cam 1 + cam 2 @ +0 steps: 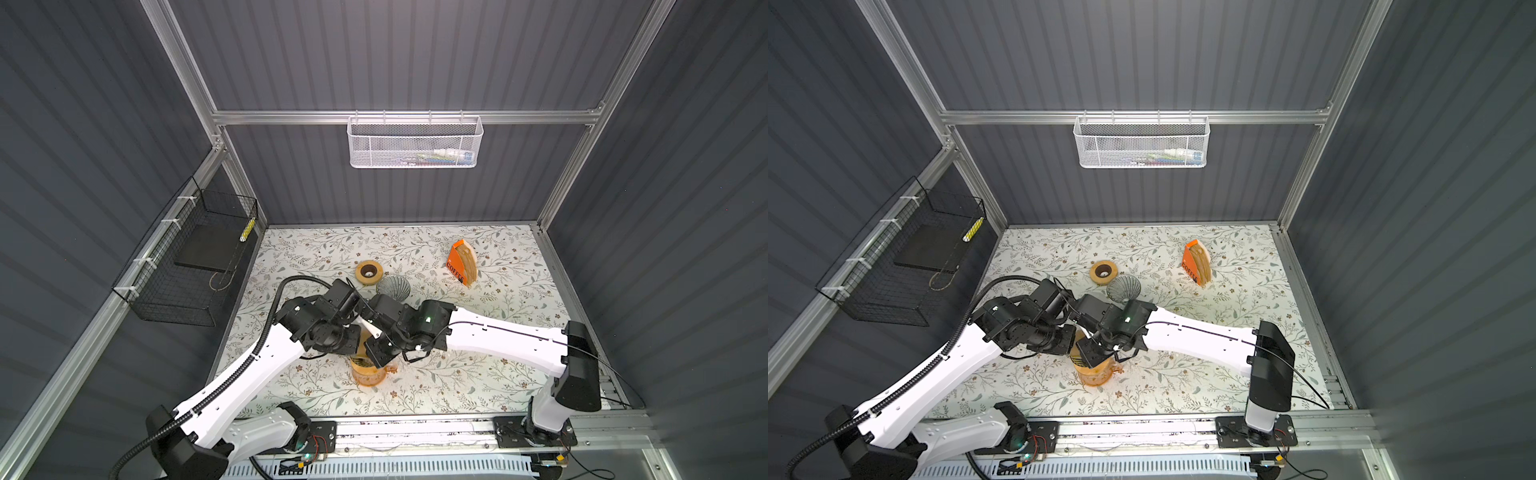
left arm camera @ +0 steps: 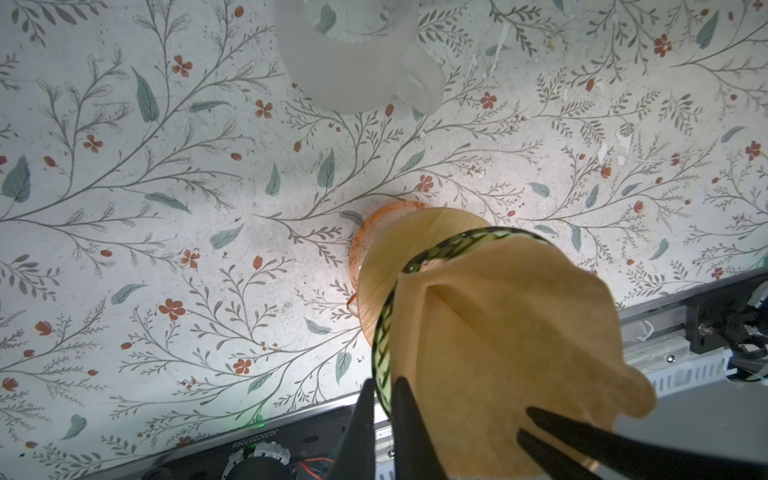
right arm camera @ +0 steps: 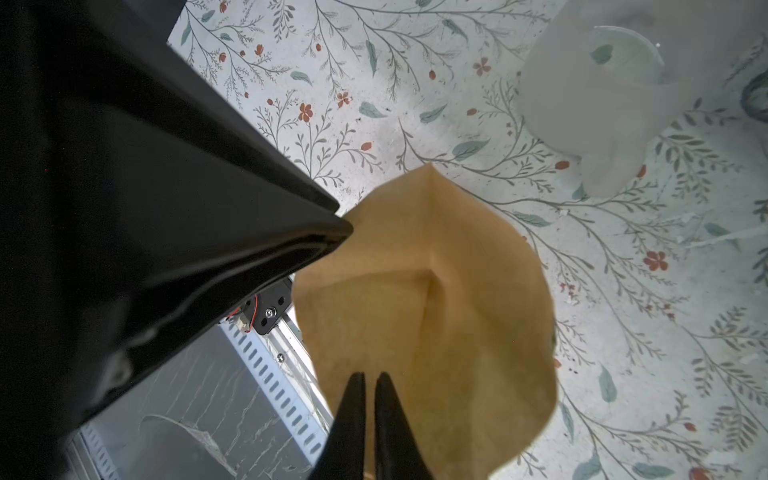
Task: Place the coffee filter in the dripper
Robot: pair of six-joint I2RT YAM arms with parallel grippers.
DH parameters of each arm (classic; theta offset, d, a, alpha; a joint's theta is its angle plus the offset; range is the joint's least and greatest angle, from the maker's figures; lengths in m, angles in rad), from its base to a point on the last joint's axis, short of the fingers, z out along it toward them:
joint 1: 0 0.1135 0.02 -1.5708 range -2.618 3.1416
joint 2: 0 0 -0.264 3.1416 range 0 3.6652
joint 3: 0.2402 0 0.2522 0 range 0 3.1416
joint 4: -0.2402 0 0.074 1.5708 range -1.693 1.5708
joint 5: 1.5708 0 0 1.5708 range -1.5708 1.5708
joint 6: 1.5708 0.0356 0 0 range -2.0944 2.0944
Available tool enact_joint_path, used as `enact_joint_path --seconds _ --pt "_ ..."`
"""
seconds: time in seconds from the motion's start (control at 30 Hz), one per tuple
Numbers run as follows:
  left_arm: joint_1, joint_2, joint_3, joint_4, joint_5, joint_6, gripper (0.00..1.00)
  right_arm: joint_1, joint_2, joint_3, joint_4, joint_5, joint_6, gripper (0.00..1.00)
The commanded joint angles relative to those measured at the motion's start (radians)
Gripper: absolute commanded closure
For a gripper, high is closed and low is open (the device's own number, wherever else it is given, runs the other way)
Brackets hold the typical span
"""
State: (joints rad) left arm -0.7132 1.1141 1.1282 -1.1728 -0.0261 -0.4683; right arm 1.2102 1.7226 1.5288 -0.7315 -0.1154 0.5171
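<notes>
Pinching an edge of the coffee filter (image 3: 436, 311), the right gripper (image 3: 370, 380) faces the left gripper (image 2: 383, 386), clamped on the same filter.

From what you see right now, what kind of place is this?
Probably a robot test cell: left arm and right arm on a base rail, aluminium frame, grey wall panels.

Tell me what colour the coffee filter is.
Light tan brown, plain paper; the coffee filter shows best in the right wrist view.
</notes>
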Motion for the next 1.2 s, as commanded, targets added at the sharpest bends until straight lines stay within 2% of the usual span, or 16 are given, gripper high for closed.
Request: enact_joint_path --seconds 0.0,0.6,1.17 --pt "-0.003 -0.026 0.015 0.011 0.008 -0.003 0.88 0.012 0.006 -0.019 -0.029 -0.02 0.012 0.89" --pt "-0.003 -0.027 0.015 0.014 0.008 -0.006 0.88 0.012 0.003 -0.032 -0.007 0.003 0.024 0.89" --pt "-0.003 -0.028 0.032 0.011 0.003 -0.004 0.88 0.002 -0.07 -0.019 -0.029 0.132 0.03 0.87"
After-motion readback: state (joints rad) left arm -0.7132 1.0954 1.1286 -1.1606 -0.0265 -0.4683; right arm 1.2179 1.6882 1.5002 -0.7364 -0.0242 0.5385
